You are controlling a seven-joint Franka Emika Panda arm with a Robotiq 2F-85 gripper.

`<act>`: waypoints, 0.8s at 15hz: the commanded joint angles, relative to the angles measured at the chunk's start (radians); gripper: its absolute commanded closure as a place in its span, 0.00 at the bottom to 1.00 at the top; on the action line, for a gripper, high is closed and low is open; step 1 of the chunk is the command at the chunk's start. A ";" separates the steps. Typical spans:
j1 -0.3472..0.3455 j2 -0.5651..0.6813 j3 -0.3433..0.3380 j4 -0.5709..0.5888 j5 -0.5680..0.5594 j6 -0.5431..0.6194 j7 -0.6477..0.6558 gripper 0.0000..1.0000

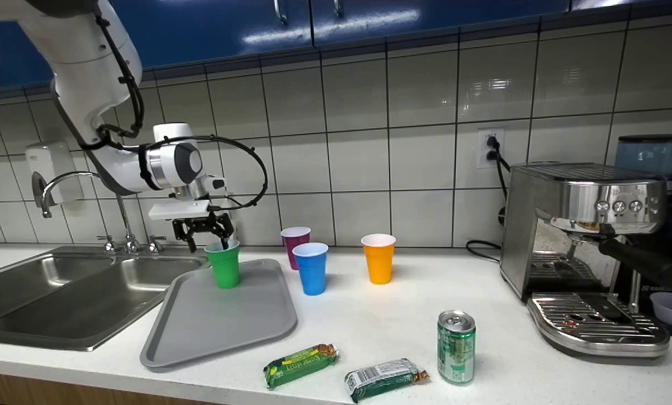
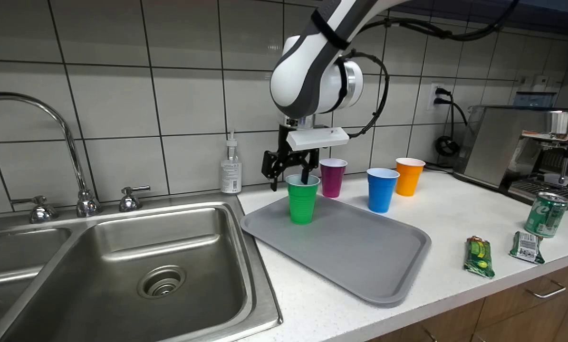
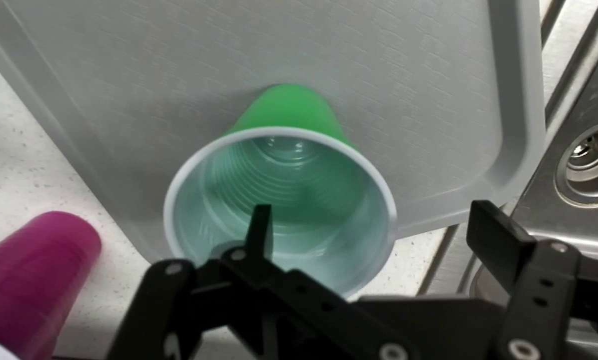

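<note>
Spread wide at gripper [image 2: 289, 186], with one finger [image 3: 260, 232] inside and one outside green cup [image 2: 302, 203], upright on tray [image 2: 360, 247] near purple cup [image 2: 332, 181] on counter [image 2: 445, 209].

White counter [image 1: 409, 320] with tray [image 1: 229, 323], four cups [image 1: 311, 274], two bars [image 1: 301, 365], can [image 1: 456, 350], coffee machine [image 1: 572, 194].

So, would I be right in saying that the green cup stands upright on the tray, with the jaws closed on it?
Not quite: the jaws are not closed on the green cup. The wrist view shows them wide open, one at its mouth, the other off to its side. The cup does stand upright on the tray.
</note>
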 commanded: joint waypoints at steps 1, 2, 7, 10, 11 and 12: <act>-0.009 -0.054 0.010 -0.036 0.022 0.001 -0.020 0.00; -0.011 -0.066 0.011 -0.045 0.024 0.002 -0.022 0.00; -0.016 -0.139 0.013 -0.105 0.032 0.009 -0.021 0.00; -0.024 -0.196 0.015 -0.153 0.042 0.001 -0.023 0.00; -0.027 -0.213 0.015 -0.170 0.047 -0.001 -0.024 0.00; -0.029 -0.231 0.013 -0.186 0.048 -0.006 -0.022 0.00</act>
